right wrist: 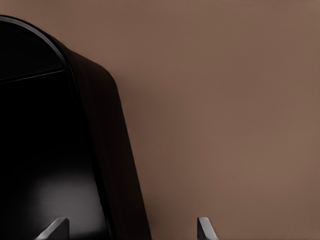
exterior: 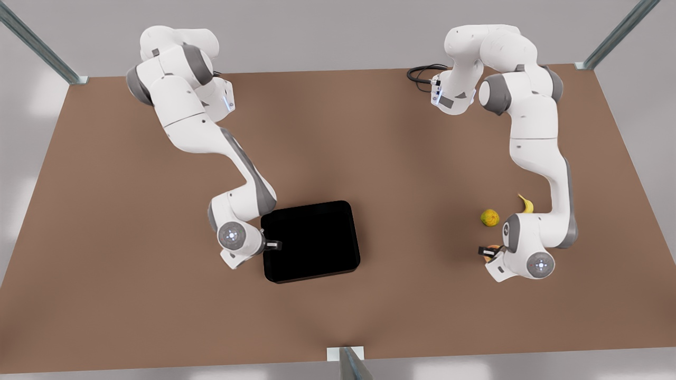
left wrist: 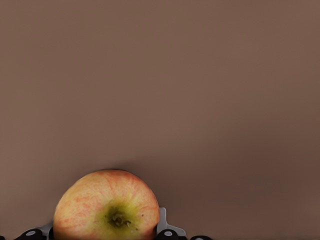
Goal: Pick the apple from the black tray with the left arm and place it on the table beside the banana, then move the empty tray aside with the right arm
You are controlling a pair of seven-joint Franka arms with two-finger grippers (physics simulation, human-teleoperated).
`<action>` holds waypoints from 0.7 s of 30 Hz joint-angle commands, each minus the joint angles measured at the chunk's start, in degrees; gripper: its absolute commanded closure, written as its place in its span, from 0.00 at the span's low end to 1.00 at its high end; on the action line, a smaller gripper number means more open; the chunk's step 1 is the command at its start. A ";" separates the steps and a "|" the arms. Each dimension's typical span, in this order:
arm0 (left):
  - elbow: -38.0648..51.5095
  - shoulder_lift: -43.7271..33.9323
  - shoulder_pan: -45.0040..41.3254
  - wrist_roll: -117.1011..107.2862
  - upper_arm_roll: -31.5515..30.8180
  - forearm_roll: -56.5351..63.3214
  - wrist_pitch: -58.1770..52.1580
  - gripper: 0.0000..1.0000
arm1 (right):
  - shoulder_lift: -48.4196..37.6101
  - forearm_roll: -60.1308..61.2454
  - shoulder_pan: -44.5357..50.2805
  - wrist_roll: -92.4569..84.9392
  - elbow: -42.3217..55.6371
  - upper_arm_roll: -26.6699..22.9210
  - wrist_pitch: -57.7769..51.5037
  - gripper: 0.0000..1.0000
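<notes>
your left gripper (exterior: 487,252) is pinching the apple (left wrist: 107,206) low over the table (exterior: 401,153), near the banana (exterior: 526,203) and a yellow-green fruit (exterior: 490,217). your right gripper (exterior: 274,244) is sitting spread, its fingers (right wrist: 204,227) straddling the black tray (exterior: 311,240) rim at the front view's left edge.

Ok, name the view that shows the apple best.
The left wrist view: the apple sits close and unobstructed between the left gripper fingers. The front view shows an orange sliver; the right wrist view shows the black tray.
</notes>
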 commanded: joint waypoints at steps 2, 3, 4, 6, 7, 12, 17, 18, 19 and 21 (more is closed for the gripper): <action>0.27 0.63 -0.01 1.94 0.10 0.02 -0.44 0.00 | 2.03 -1.85 0.42 -14.84 0.05 0.11 3.06 0.03; 0.27 0.63 -0.01 2.03 0.10 0.02 -0.44 0.00 | 2.47 -1.85 0.42 -15.02 0.14 0.11 3.06 0.03; 0.27 0.63 -0.01 1.94 0.10 0.10 -0.35 0.00 | 2.83 -1.85 0.51 -16.25 0.14 0.29 3.41 0.03; 0.44 0.28 -0.01 2.12 0.10 0.19 -0.52 0.00 | 3.18 -1.85 0.51 -18.01 0.14 0.38 3.41 0.05; 0.62 -0.60 0.16 2.21 0.10 0.10 -0.61 0.00 | 3.18 -1.85 0.51 -18.27 0.23 0.29 3.41 0.24; 1.94 -5.60 -1.50 0.19 0.10 2.65 -7.20 0.00 | 3.00 -1.59 0.42 -17.92 0.58 0.29 3.23 0.63; 8.00 -14.22 -2.47 -1.39 -1.66 -5.86 -11.77 0.00 | 2.91 -1.59 0.42 -17.83 1.01 0.38 3.06 0.77; 8.00 -15.53 -2.30 -2.71 -1.57 -9.12 -11.77 0.00 | 2.91 -1.50 0.42 -17.83 1.37 0.38 2.79 0.77; 8.00 -17.12 -2.47 -2.72 -1.66 -9.48 -11.77 0.00 | 2.83 -1.50 0.42 -17.83 1.37 0.38 2.79 0.77; 8.00 -18.44 -2.56 -2.80 -1.75 -9.48 -11.77 0.00 | 1.77 -1.41 0.42 -17.83 1.37 0.82 2.35 0.77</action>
